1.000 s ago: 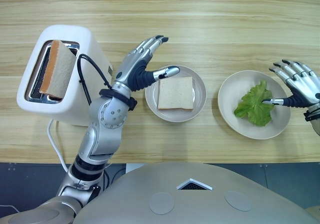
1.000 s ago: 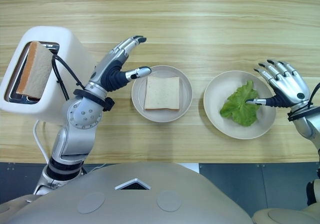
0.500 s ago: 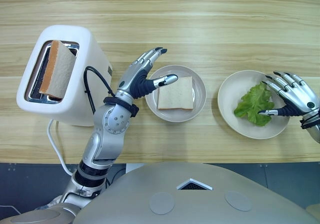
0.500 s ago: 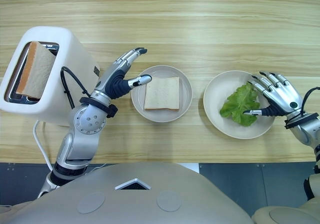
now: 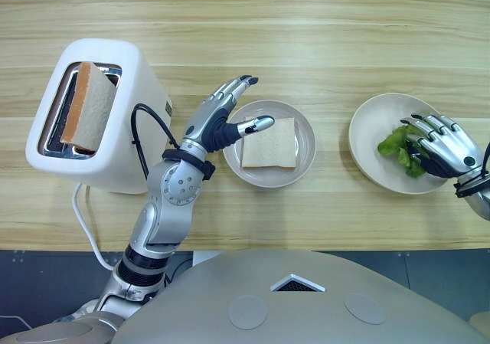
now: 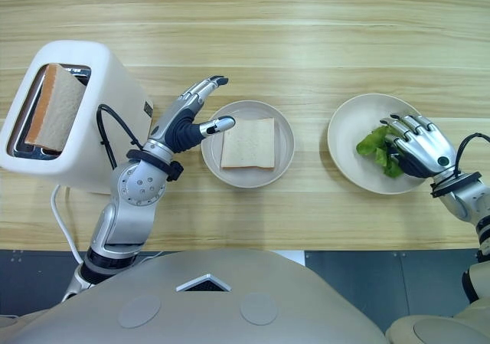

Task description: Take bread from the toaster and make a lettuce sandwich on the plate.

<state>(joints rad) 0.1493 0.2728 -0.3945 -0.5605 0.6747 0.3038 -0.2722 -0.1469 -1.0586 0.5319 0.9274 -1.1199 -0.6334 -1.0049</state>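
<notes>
The right hand (image 5: 444, 149), fingers curled around the frilly green lettuce leaf (image 5: 390, 141), should lift gently, leaving the round beige plate (image 5: 373, 118) on the bench.

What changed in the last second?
The right hand curled shut on the green lettuce leaf, and its beige round plate slid away and rightward. Left hand stays open beside the other beige plate; bread slice there, white toaster and toaster slice unchanged.

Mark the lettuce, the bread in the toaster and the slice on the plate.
lettuce (image 5: 390, 142), left eye view, on the leaf's uncovered left part.
toaster bread (image 5: 90, 108), left eye view, on its pale broad face.
plate slice (image 5: 269, 142), left eye view, at its middle.
</notes>
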